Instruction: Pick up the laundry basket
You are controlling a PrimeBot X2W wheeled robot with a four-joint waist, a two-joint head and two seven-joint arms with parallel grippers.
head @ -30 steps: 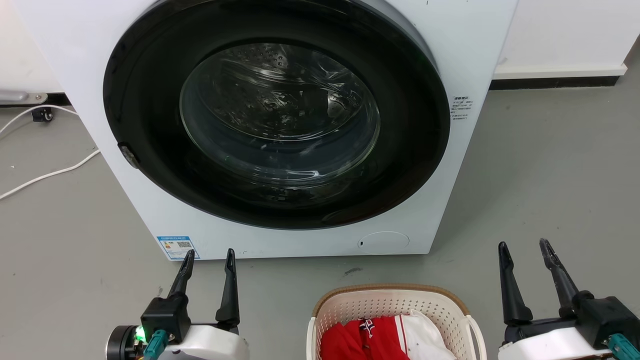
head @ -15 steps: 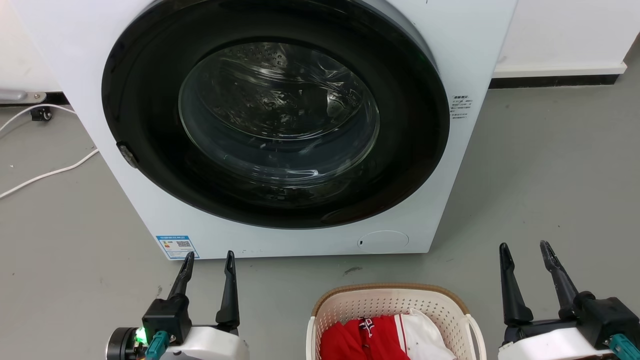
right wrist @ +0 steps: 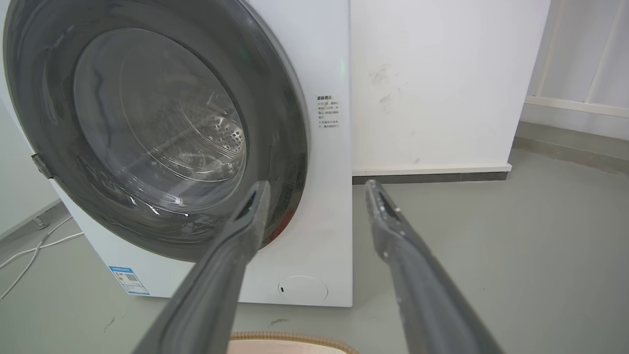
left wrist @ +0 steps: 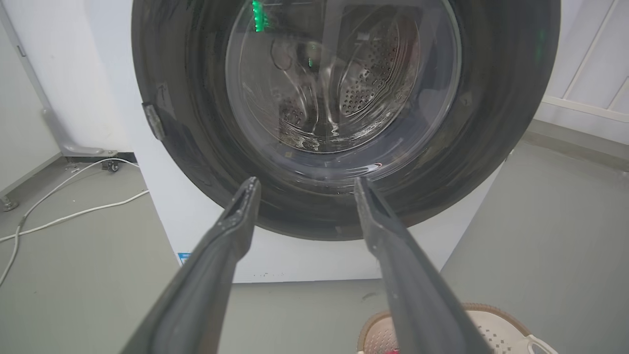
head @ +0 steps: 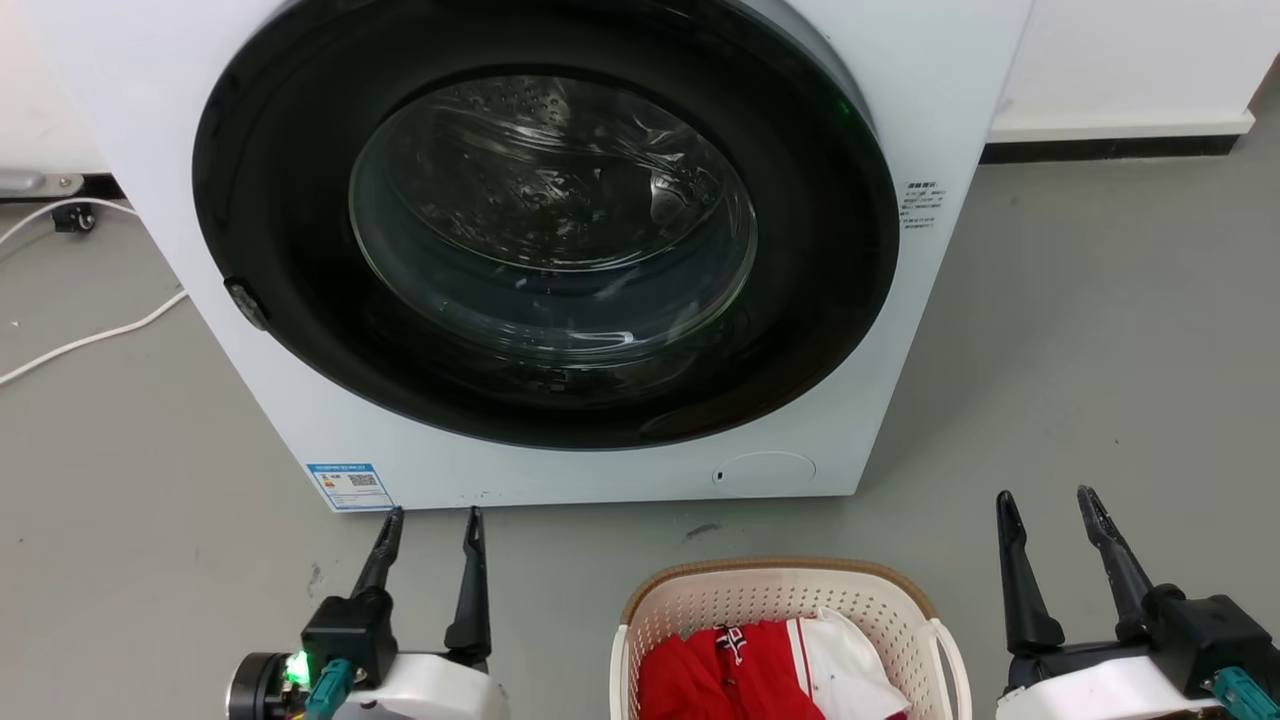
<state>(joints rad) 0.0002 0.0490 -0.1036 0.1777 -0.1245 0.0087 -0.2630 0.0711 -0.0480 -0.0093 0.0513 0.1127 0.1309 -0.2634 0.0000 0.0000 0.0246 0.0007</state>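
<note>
On a grey floor (head: 1100,350) by a white wall (head: 1130,50), the laundry basket (head: 780,600) stands before a closed washing machine (head: 930,80), between my left gripper (head: 432,512) and right gripper (head: 1045,495). Both are spread open and empty. Its curved rim faces the machine. I cannot tell its long axis.
</note>
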